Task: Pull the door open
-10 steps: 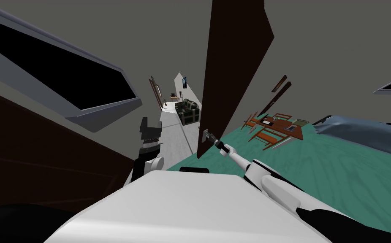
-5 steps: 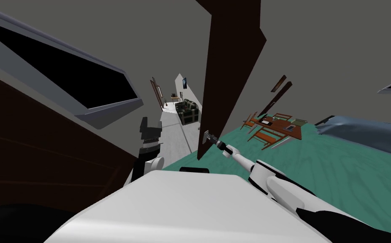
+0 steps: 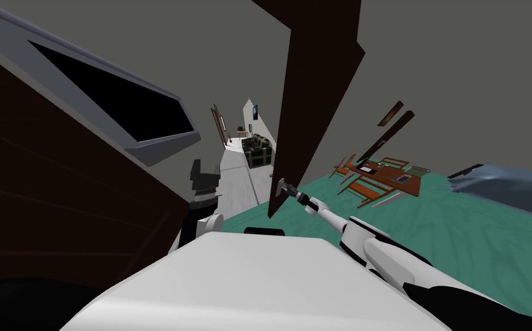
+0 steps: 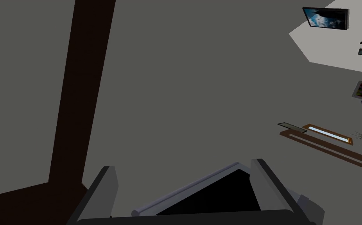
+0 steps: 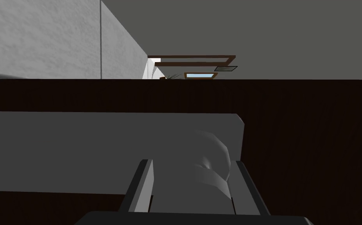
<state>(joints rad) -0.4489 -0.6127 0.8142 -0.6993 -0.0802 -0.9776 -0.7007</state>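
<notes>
Head view: door (image 3: 316,86) at 12 o'clock, dark brown, ajar, seen nearly edge-on. Long axis runs floor to ceiling, the lean is our camera's, and the top is cut off by the picture edge. Handle (image 3: 280,187) sits low on the near edge, too small to read its shape. Right gripper (image 3: 285,188) is on it, arm reaching in from 2 o'clock. Left gripper (image 3: 204,177) is raised at 11 o'clock, apart from the door. Green floor (image 3: 443,230) on our side, pale hallway floor (image 3: 242,184) through the gap, dark sofa (image 3: 257,150) far down it. Wooden table (image 3: 385,172) with chairs (image 3: 362,187) at 1 o'clock, well apart. Window (image 3: 115,109) at 10 o'clock frames a black area. Dark brown furniture (image 3: 58,201) below it is cut off at 9 o'clock. Blue-grey mass (image 3: 506,184) at 3 o'clock, we can't tell what it is

Left wrist: fingers (image 4: 108,187) spread wide, nothing between them

Right wrist: fingers (image 5: 141,183) clamp both sides of the grey handle's rounded part. Its flat bar runs crosswise to them, far end cut off. Dark door face lies behind
</notes>
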